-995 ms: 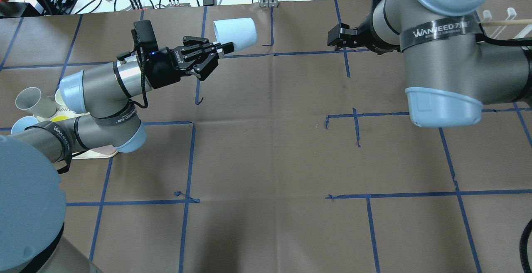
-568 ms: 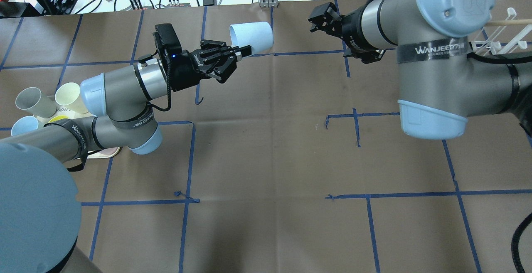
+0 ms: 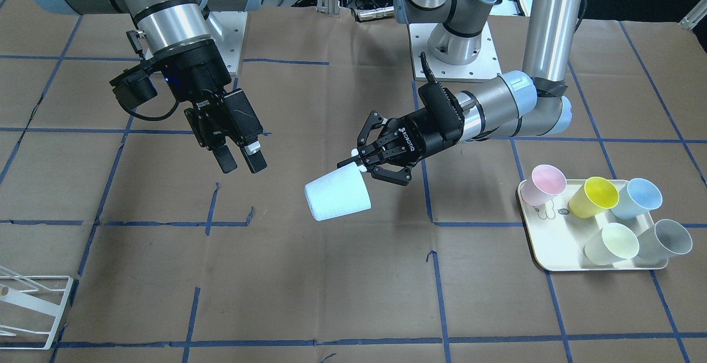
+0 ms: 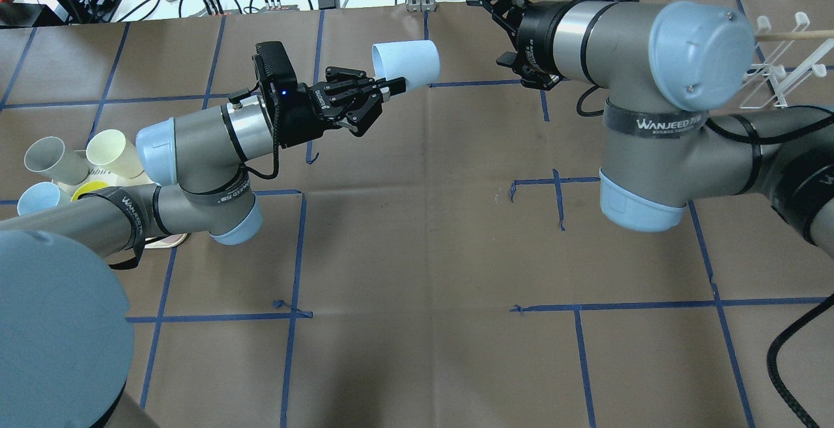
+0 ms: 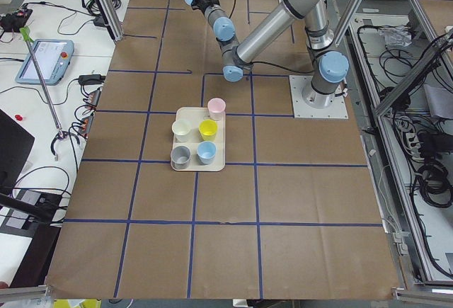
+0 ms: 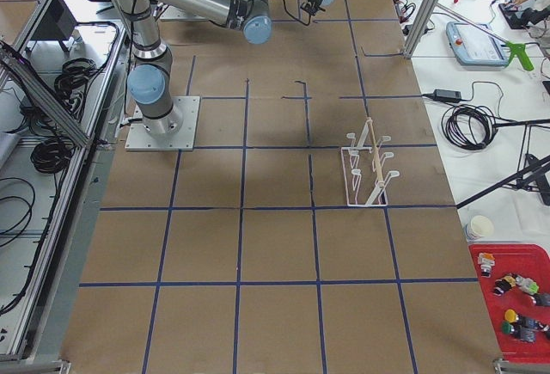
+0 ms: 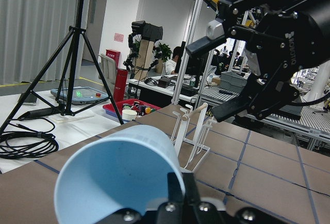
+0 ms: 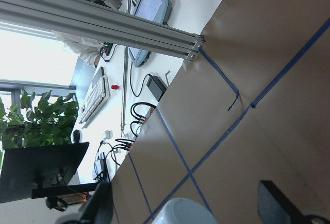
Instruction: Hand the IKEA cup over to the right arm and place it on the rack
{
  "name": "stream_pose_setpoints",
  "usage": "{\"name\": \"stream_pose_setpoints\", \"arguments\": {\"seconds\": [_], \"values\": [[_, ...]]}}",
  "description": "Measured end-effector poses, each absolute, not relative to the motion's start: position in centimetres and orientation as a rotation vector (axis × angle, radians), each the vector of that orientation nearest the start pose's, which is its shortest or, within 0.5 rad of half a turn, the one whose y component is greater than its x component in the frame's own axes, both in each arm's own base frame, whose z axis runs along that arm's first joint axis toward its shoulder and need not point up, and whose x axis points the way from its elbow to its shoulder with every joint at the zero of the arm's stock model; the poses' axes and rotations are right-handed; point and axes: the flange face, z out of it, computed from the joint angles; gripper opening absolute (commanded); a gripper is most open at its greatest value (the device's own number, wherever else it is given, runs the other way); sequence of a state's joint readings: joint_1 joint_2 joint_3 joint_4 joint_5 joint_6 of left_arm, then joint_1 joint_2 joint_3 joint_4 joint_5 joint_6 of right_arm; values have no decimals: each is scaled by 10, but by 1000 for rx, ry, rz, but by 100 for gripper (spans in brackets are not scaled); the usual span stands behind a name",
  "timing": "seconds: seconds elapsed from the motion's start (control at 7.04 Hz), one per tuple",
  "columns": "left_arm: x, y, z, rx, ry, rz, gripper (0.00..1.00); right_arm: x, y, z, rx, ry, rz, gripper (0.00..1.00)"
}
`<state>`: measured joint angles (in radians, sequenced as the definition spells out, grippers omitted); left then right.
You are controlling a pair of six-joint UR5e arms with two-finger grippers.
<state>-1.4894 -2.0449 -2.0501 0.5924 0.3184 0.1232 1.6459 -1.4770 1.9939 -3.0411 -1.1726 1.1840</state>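
The left gripper point(image 3: 358, 164) is clamped on the rim of the pale blue cup point(image 3: 337, 195), one finger inside the mouth. It holds the cup on its side above the table, base pointing away. The right gripper point(image 3: 241, 161) hangs near the cup with fingers spread, not touching it; the rack point(image 6: 364, 170) stands well apart.

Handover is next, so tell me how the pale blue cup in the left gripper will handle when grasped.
Probably light: the left gripper holds the pale blue cup out sideways by a rim pinch. Its wall looks smooth and tapered, so the open right gripper could slide toward the narrow base. Round, it would likely roll if dropped.
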Motion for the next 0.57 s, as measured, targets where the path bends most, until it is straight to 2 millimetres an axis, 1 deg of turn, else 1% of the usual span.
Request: {"name": "stream_pose_setpoints", "arguments": {"seconds": [0.14,0.28,0.43,0.57], "values": [[-188,-502,303,-867,-1640,1263,0,210,-499,399,1038,1856,-639,100],[-188,-500,303,-870,-1634,1262,0,211,-497,372,1089,1764,-615,100],[-188,-500,303,-873,-1628,1261,0,213,-493,345,1114,1743,-569,100],[-188,-499,303,-873,-1626,1260,0,217,-490,328,1115,1748,-515,100]]}}
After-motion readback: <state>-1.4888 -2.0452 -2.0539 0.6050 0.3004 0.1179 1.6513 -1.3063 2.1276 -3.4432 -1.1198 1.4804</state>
